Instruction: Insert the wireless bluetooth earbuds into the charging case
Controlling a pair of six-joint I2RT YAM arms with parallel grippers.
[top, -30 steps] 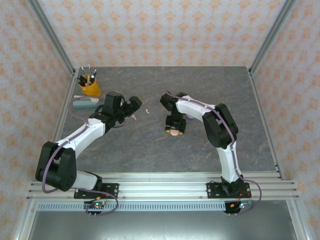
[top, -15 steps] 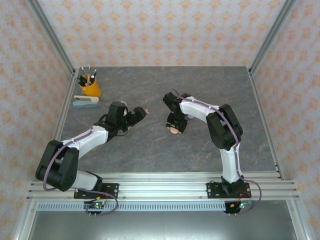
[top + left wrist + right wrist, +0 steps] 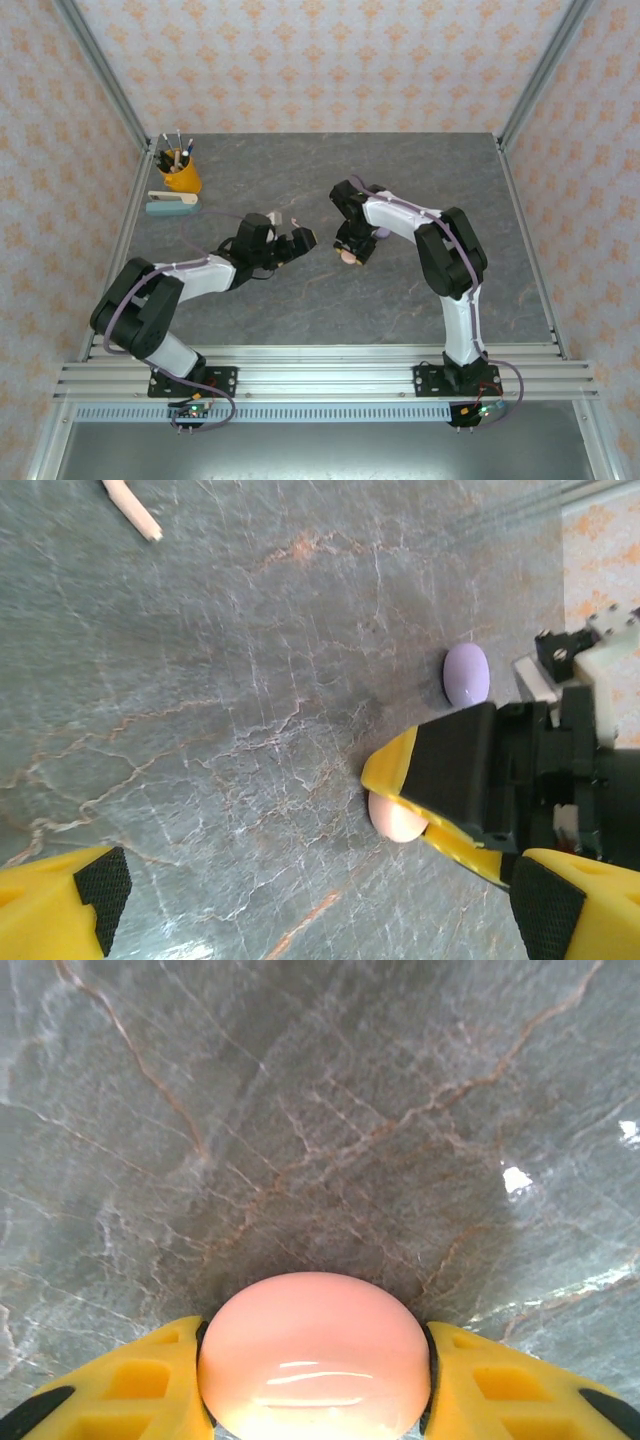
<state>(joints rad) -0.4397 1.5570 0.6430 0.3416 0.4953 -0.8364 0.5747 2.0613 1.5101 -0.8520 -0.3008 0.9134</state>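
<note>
Two arms; step: securing case. Right jaws pinch glossy pink round case (image 3: 314,1350); left jaws spread wide. Next prob.: open lid, fetch pale-pink stemmed earbud (image 3: 132,510).

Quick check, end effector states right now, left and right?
Left end effector: open, holding nothing.
Right end effector: closed on the pink charging case.

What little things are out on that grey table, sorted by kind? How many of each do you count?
Round cases: 2, the pink case and the purple case
Earbuds that I can make out: 1, the pink earbud
Pen cups: 1, the yellow pen cup
Staplers, or something like one: 1, the teal stapler
Total: 5
</note>
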